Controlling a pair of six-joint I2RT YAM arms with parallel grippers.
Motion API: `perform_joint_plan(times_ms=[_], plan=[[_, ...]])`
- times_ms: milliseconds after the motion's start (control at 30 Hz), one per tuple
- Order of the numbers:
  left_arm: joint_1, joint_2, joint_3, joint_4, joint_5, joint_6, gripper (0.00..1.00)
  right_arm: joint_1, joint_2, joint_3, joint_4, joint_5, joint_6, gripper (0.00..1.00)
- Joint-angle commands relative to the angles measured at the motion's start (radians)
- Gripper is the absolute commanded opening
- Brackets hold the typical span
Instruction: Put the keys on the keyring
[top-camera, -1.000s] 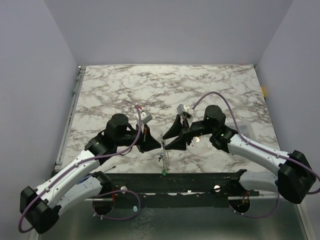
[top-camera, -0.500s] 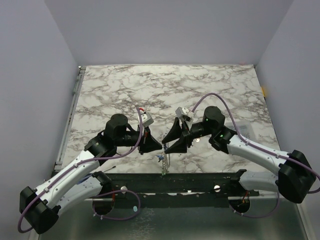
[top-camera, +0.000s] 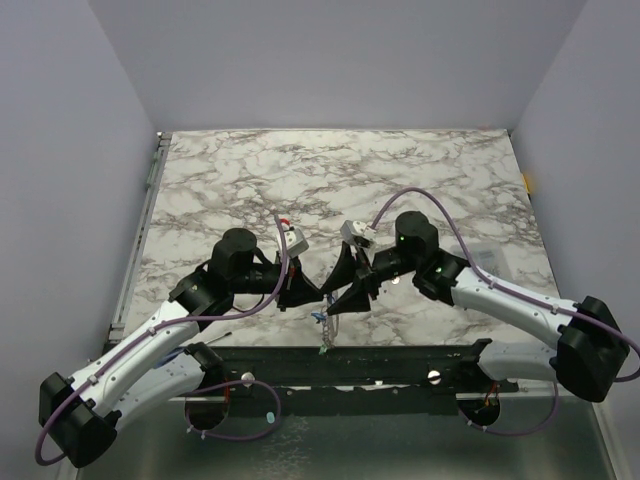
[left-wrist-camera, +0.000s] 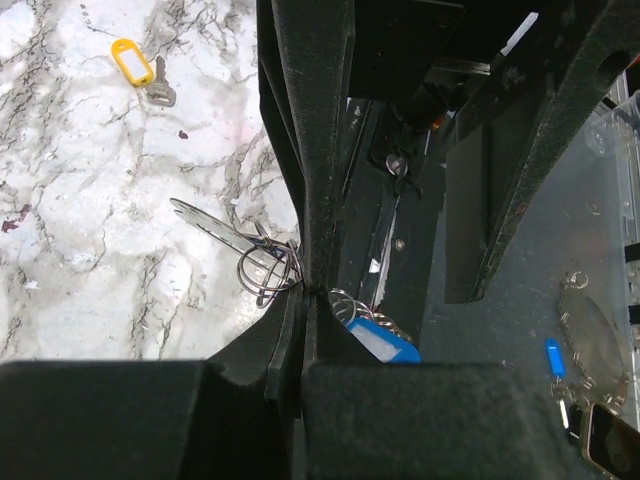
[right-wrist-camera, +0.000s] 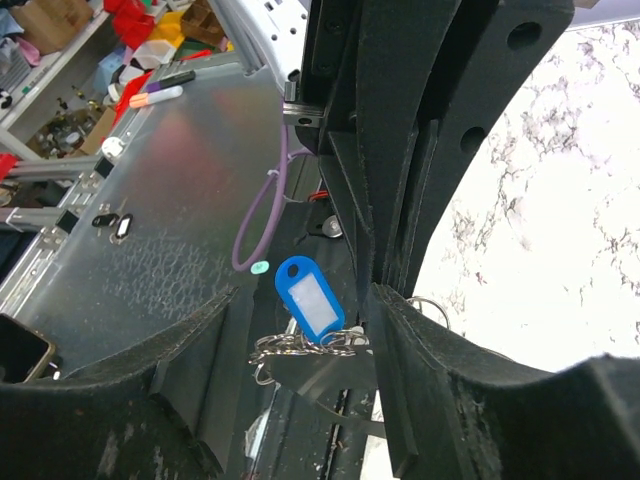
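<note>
In the left wrist view my left gripper (left-wrist-camera: 301, 291) is shut on the silvery keyring (left-wrist-camera: 262, 268), whose wire loops stick out to the left of the closed pads. The blue key tag (left-wrist-camera: 386, 341) hangs just right of them on small rings. In the right wrist view my right gripper (right-wrist-camera: 300, 300) is open, with the blue key tag (right-wrist-camera: 311, 295) and a chain of rings (right-wrist-camera: 305, 347) between its fingers, untouched. In the top view both grippers, left (top-camera: 303, 291) and right (top-camera: 342, 293), meet tip to tip above the hanging bunch (top-camera: 324, 322). A yellow-headed key (left-wrist-camera: 137, 64) lies alone on the marble.
The marble table (top-camera: 330, 180) stretches behind the grippers. The black rail (top-camera: 400, 362) with the arm bases runs along the near edge, with a metal tray (right-wrist-camera: 130, 190) and a purple cable (right-wrist-camera: 262, 215) below it. Purple walls enclose the sides.
My right gripper has shifted only a little beside the left gripper's tips. The left gripper has stayed shut in place with the bunch hanging under it.
</note>
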Motion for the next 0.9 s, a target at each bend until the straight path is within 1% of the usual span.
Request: perform_joint_plan(times_ms=[0, 100, 300, 533, 733, 867], plan=[[-0.014, -0.019, 0.011, 0.066, 0.031, 0.013, 0.0, 0.018, -0.008, 0.018, -0.068, 0.048, -0.035, 0.61], [-0.019, -0.02, 0.007, 0.07, 0.027, 0.015, 0.0, 0.018, -0.022, 0.028, -0.056, 0.072, -0.022, 0.62], [-0.023, -0.017, 0.004, 0.082, 0.025, 0.019, 0.0, 0.018, 0.001, 0.079, -0.184, 0.117, -0.07, 0.62], [-0.031, -0.007, -0.005, 0.1, 0.021, 0.021, 0.0, 0.018, 0.006, 0.121, -0.245, 0.215, -0.071, 0.64], [-0.033, -0.004, -0.011, 0.115, 0.021, 0.021, 0.0, 0.018, 0.038, 0.167, -0.351, 0.239, -0.097, 0.64], [-0.034, -0.004, -0.019, 0.127, 0.024, 0.013, 0.0, 0.018, 0.055, 0.202, -0.384, 0.269, -0.092, 0.64]])
